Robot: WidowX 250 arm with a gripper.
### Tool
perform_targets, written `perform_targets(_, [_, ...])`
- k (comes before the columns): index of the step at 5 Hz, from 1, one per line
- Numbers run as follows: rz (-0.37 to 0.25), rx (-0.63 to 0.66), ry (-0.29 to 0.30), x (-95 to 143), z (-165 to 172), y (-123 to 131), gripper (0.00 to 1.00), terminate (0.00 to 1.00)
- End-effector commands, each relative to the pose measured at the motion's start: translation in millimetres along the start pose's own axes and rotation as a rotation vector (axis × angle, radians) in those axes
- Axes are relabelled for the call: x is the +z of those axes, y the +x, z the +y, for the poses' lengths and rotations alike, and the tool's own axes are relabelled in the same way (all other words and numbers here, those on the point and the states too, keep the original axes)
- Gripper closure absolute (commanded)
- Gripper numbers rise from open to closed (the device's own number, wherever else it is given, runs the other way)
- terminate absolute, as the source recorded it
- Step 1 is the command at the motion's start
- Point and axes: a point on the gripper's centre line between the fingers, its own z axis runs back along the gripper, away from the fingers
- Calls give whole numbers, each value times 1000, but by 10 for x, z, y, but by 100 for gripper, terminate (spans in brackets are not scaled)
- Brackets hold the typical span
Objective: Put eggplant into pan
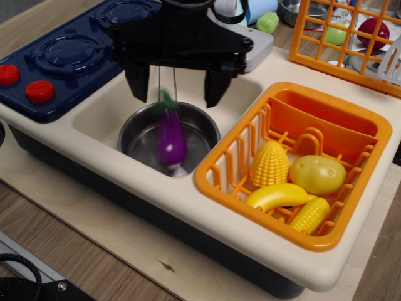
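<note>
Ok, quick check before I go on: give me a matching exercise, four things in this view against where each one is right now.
Things:
1. eggplant
2. pan
3. banana
4. gripper

Places:
A. in the orange dish rack
B. in the sink basin
C. above the pan, jaws apart, holding nothing
D. inside the pan's rim, blurred, stem end up

Pairs: 1-D, 2-B, 3-A, 4-C
</note>
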Motion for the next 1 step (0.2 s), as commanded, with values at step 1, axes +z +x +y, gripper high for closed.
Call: perform_targets(1, [-26, 10, -17, 67, -1, 43, 0, 100])
